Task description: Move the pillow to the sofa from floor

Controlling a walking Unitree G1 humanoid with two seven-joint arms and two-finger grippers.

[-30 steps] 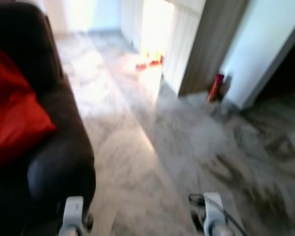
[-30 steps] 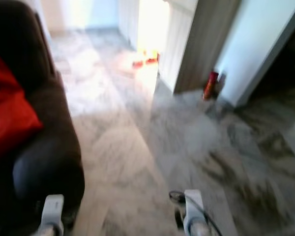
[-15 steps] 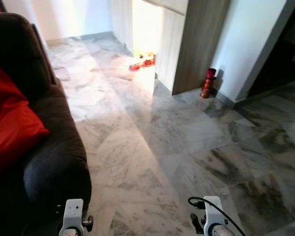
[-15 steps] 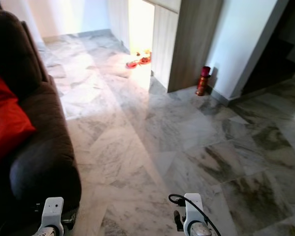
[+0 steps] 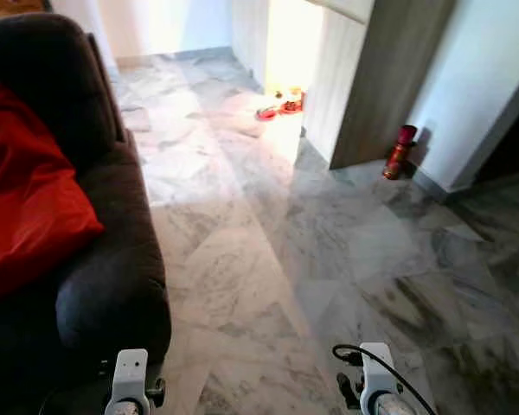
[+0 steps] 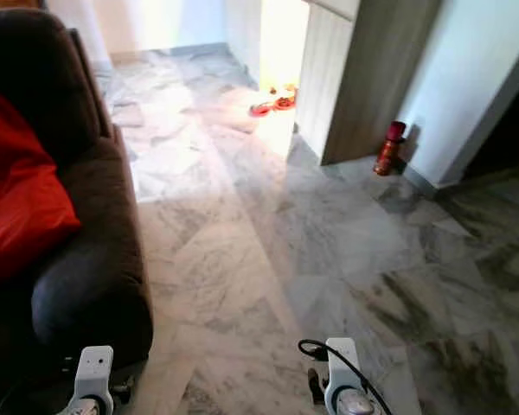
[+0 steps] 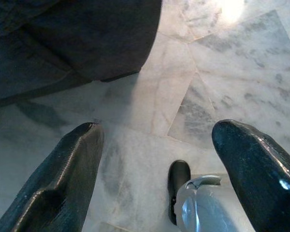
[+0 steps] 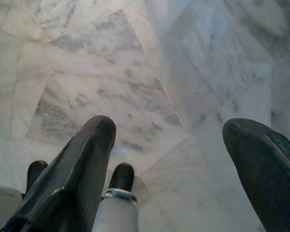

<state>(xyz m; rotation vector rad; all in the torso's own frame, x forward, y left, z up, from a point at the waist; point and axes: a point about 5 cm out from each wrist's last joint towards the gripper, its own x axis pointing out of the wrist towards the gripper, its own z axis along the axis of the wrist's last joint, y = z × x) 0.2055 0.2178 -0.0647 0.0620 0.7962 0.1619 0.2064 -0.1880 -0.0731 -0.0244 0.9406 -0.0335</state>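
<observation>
A red pillow (image 5: 30,207) lies on the seat of the dark brown sofa (image 5: 112,294) at my left. Both arms hang low at the bottom of the head views. In the left wrist view my left gripper (image 7: 157,130) is open over the marble floor (image 7: 150,96), beside the sofa's base (image 7: 87,38), with nothing between its fingers. In the right wrist view my right gripper (image 8: 169,130) is open too, above bare marble tiles (image 8: 125,82).
Grey-veined marble floor (image 5: 311,251) stretches ahead. A wood-panelled wall corner (image 5: 376,95) stands ahead on the right with a red canister (image 5: 400,151) at its foot. Small red things (image 5: 277,110) lie on the floor in a sunlit doorway. A dark opening (image 5: 515,147) lies at far right.
The camera has swung a little, so the whole scene has shifted rightward in the picture and more sofa shows. The earlier blur is gone. Both grippers have moved a little; the pillow has kept its place.
</observation>
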